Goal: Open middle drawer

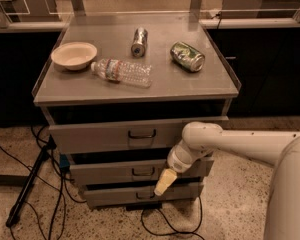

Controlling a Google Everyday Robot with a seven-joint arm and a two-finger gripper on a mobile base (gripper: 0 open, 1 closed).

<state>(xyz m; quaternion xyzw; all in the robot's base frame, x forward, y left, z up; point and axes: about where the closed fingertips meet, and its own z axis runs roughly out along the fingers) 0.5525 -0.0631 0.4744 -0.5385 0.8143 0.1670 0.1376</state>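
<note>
1. Your arm point(250, 141) reaches in level from the right, wrist bent downward.
2. Your gripper point(162, 183) points down-left, just right of the loop handle point(143, 172); whether it is clenched or released, you cannot tell.
3. The middle drawer point(105, 173) sits between the top drawer point(90, 134) and the bottom drawer point(115, 195).
4. Farther back, the cabinet top point(190, 86) holds a bowl point(74, 55), a water bottle point(122, 72), a silver can point(139, 41) and a green can point(187, 56).
</note>
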